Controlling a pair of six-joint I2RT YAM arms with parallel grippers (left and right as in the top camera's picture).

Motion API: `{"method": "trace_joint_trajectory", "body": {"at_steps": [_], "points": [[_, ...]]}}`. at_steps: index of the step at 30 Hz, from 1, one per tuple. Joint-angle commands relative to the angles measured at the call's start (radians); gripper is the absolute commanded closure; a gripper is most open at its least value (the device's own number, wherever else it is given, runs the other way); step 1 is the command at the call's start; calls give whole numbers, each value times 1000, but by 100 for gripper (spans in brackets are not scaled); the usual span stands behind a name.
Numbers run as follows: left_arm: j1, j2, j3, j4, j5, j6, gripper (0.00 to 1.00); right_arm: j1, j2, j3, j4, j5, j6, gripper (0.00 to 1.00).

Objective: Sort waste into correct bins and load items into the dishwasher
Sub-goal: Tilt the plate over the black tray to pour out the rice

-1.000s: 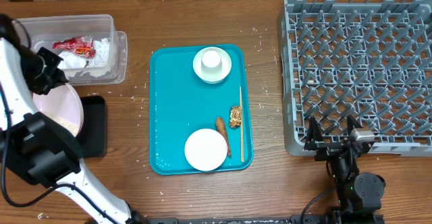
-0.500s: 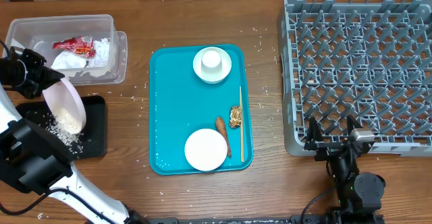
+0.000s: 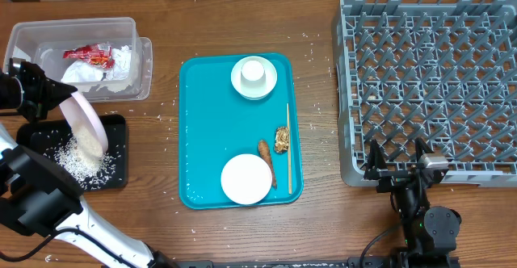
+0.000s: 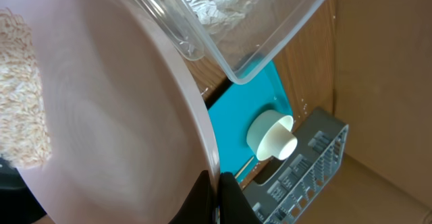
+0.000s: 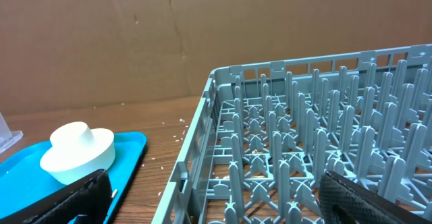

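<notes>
My left gripper [image 3: 50, 95] is shut on the rim of the large white plate [image 3: 86, 123], which tilts steeply over the black tray [image 3: 117, 143]. White rice [image 3: 77, 159] lies piled in that tray, and more rice [image 4: 23, 109] clings to the plate [image 4: 115, 116]; its rim sits between my left gripper's [image 4: 217, 185] fingers. The clear tub [image 3: 137, 34] holds the red-and-white wrapper [image 3: 89, 55] and the napkin [image 3: 121, 62]. On the teal tray [image 3: 202, 131] sit a bowl with a cup [image 3: 254, 74], a small plate [image 3: 246, 179], an orange stick [image 3: 265, 151] and a brown bit [image 3: 282, 139]. My right gripper [image 3: 397, 167] is open by the grey rack [image 3: 428, 82].
A thin wooden stick [image 3: 288, 147] lies along the teal tray's right side. Rice grains are scattered on the wooden table [image 3: 161, 211]. In the right wrist view, my right gripper [image 5: 216, 207] faces the rack [image 5: 324, 143], with the bowl and cup [image 5: 77, 153] to the left.
The left gripper has tipped the plate from flat to steeply tilted over the black tray, and rice has slid off into the tray. The right arm has not moved.
</notes>
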Motion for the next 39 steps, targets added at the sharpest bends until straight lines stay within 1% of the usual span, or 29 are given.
{"method": "trace_joint_trajectory", "body": {"at_steps": [1,3,5,8,10,12,13,14,16,18,20,23,25,27,30,36,39], "points": [[13,0,19,-20,105,74,96,7,-7,-10,7,13,0,0],[19,0,19,-14,144,100,96,7,-7,-10,7,13,0,0],[31,0,19,-13,147,100,96,7,-7,-10,7,13,0,0],[43,0,19,-61,155,121,96,7,-7,-10,7,13,0,0],[56,1,19,-59,141,130,96,7,-7,-10,7,13,0,0],[70,1,19,-98,164,136,96,7,-7,-10,7,13,0,0],[76,1,19,-102,185,160,96,7,-7,-10,7,13,0,0],[84,1,19,-87,192,176,96,7,-7,-10,7,13,0,0],[109,2,19,-41,169,164,96,7,-7,-10,7,13,0,0],[132,3,18,-62,183,156,95,7,-7,-10,7,13,0,0],[157,2,18,-87,203,204,95,7,-7,-10,7,13,0,0],[179,3,13,-119,208,216,95,7,-7,-10,7,13,0,0],[190,3,13,-116,241,282,95,7,-7,-10,7,13,0,0],[204,5,12,-93,237,275,94,7,-7,-10,7,13,0,0],[220,6,12,-119,287,288,94,7,-7,-10,7,13,0,0],[227,8,12,-103,276,288,95,7,-7,-10,7,13,0,0],[224,7,12,-140,278,288,96,7,-7,-10,7,13,0,0]]}}
